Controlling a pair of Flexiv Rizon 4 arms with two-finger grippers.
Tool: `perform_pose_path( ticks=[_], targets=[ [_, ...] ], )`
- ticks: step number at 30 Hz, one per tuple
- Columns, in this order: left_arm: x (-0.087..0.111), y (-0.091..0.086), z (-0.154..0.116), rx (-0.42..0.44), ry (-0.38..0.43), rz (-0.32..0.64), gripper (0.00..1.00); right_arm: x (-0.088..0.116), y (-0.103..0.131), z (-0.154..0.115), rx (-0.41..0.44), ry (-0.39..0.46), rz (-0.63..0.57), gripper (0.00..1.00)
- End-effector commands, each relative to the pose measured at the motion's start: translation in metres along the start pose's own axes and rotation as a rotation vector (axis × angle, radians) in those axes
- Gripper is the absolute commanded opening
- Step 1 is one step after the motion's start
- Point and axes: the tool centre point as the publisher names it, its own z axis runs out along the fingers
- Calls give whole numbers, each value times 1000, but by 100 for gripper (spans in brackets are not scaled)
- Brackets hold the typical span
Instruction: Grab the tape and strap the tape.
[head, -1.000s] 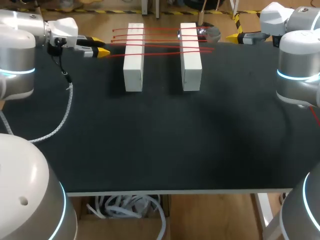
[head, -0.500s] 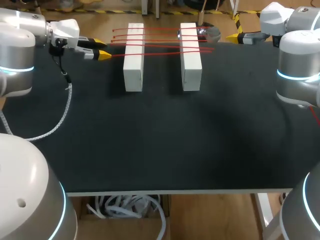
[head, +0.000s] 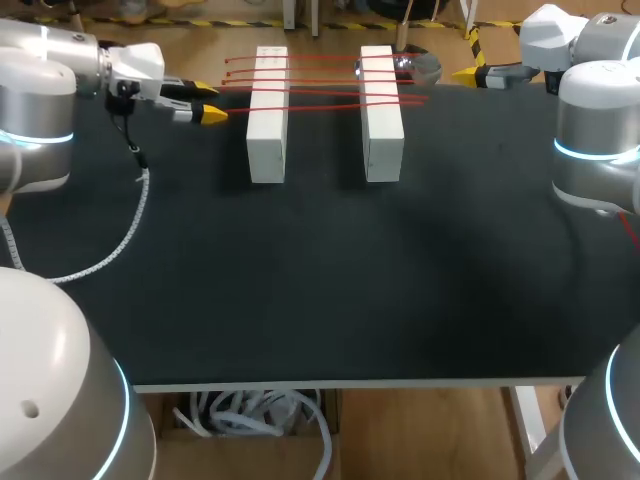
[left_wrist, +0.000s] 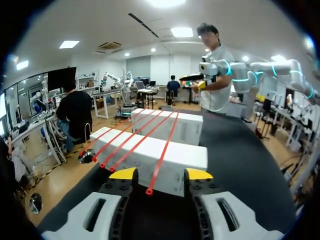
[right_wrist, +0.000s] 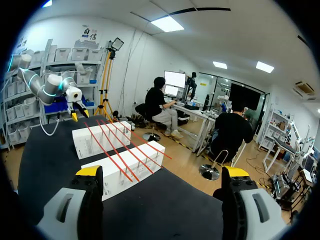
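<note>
At the tabletop's (head: 300, 300) far left edge, the left gripper (head: 208, 103) has its fingers released (one strip's end lies between them, untouched). Red tape strips (head: 320, 80) span two white blocks (head: 268, 130) along the far edge. At the far right corner, the right gripper (right_wrist: 167, 172) is spread wide.

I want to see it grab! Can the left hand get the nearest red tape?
Probably yes: the left hand is open, and the red tape ends right at its tips, with nothing in between.
</note>
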Motion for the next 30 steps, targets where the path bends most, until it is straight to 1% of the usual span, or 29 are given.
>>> perform_pose_path(
  ticks=[1, 5, 6, 9, 10, 11, 15, 20, 22, 24, 25, 27, 28, 30],
  targets=[
    [-6, 5, 5, 5, 5, 4, 35, 0, 0, 0, 0, 0, 0, 100],
    [-8, 8, 8, 11, 5, 3, 39, 0, 0, 0, 0, 0, 0, 100],
    [-8, 8, 9, 12, 8, 4, 37, 0, 0, 0, 0, 0, 0, 100],
    [-8, 10, 12, 12, 12, 8, 39, 0, 0, 0, 0, 0, 0, 100],
    [-8, 11, 13, 13, 12, 8, 35, 0, 0, 0, 0, 0, 0, 100],
    [-9, 11, 13, 15, 12, 8, 34, 0, 0, 0, 0, 0, 0, 100],
    [-10, 12, 15, 25, 27, 12, 35, 0, 0, 0, 0, 0, 0, 100],
    [-11, 16, 18, 40, 47, 13, 35, 0, 0, 0, 0, 0, 0, 100],
    [-11, 17, 18, 44, 57, 22, 31, 0, 0, 0, 0, 0, 0, 100],
    [-11, 18, 18, 47, 62, 20, 32, 0, 0, 0, 0, 0, 0, 100],
    [-12, 19, 18, 48, 64, 22, 35, 0, 0, 0, 0, 0, 0, 100],
    [-12, 20, 18, 52, 71, 16, 36, 0, 0, 0, 0, 0, 0, 100],
    [-13, 20, 18, 53, 71, 15, 33, 0, 0, 0, 0, 0, 0, 100],
    [-14, 21, 18, 56, 74, 11, 35, 0, 0, 0, 0, 0, 0, 100]
  ],
)
